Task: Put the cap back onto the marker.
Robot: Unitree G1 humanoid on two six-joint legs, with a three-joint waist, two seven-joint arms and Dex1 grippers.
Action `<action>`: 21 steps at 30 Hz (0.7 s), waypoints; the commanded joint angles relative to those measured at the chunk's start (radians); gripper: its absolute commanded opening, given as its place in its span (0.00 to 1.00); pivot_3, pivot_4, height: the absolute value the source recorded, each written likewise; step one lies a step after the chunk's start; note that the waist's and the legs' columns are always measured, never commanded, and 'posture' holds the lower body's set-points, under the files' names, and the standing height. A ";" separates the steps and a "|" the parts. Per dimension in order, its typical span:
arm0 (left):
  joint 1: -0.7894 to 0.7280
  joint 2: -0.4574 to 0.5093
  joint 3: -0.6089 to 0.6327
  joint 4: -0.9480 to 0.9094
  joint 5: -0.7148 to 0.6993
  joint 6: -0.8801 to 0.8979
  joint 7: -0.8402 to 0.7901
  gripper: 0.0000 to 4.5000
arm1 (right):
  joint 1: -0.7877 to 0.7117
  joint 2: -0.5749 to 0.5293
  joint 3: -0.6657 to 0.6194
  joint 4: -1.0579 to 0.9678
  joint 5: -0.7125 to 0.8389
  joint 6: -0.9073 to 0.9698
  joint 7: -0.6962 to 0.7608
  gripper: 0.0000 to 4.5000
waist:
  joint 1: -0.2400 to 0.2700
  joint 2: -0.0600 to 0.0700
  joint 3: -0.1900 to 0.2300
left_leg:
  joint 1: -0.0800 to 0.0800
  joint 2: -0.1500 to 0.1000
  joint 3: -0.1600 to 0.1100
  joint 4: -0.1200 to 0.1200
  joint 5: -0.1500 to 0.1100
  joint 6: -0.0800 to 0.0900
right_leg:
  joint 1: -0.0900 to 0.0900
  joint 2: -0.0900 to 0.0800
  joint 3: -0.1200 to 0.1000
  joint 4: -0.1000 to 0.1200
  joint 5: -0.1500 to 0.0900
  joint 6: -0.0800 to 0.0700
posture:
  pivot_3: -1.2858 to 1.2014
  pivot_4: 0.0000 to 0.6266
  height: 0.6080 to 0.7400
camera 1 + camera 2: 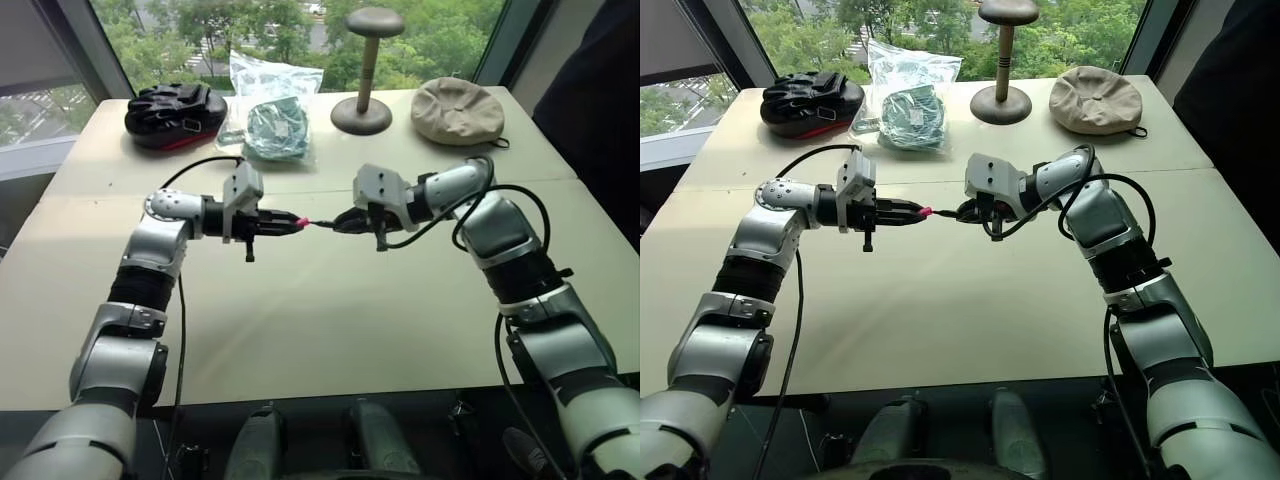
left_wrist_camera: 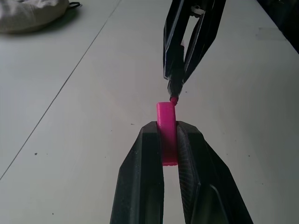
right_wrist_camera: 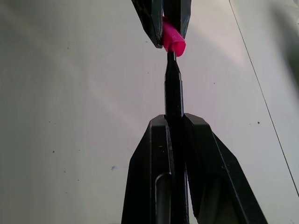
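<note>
Above the middle of the pale table [image 1: 300, 330], my two grippers point at each other. The left gripper [image 1: 290, 222] is shut on the cap [image 2: 167, 122], a short bright pink tube whose open end sticks out past the fingertips. The right gripper [image 1: 342, 222] is shut on the marker [image 3: 173, 88], a slim black pen with its pink tip toward the cap. That tip touches the rim of the cap's open end, slightly off its centre. Most of the marker's barrel is hidden between the right fingers [image 3: 205, 154].
Along the far edge of the table lie a black and red helmet [image 1: 175, 112], a clear plastic bag with teal contents [image 1: 272, 120], a wooden stand [image 1: 365, 70] and a beige hat [image 1: 458, 108]. A person's dark clothing [image 1: 600, 90] shows at the far right.
</note>
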 commanded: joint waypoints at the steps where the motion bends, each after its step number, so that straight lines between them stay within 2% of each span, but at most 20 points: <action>1: 0.004 0.011 0.004 -0.054 -0.019 0.015 -0.014 0.01 | -0.029 0.008 -0.012 -0.002 0.004 -0.015 -0.012 0.00 | 0.000 0.000 0.000 | 0.000 0.000 0.000 0.000 0.000 0.000 | 0.000 0.000 0.000 0.000 0.000 0.000 | 0.52 0.24 1.00; 21: -0.006 0.013 0.011 -0.031 -0.008 -0.004 -0.002 0.01 | -0.026 0.009 -0.008 0.010 0.002 -0.028 -0.017 0.00 | 0.001 0.000 0.000 | 0.000 0.000 0.000 0.000 0.000 0.000 | 0.000 0.000 0.000 0.000 0.000 0.000 | 0.52 0.24 1.00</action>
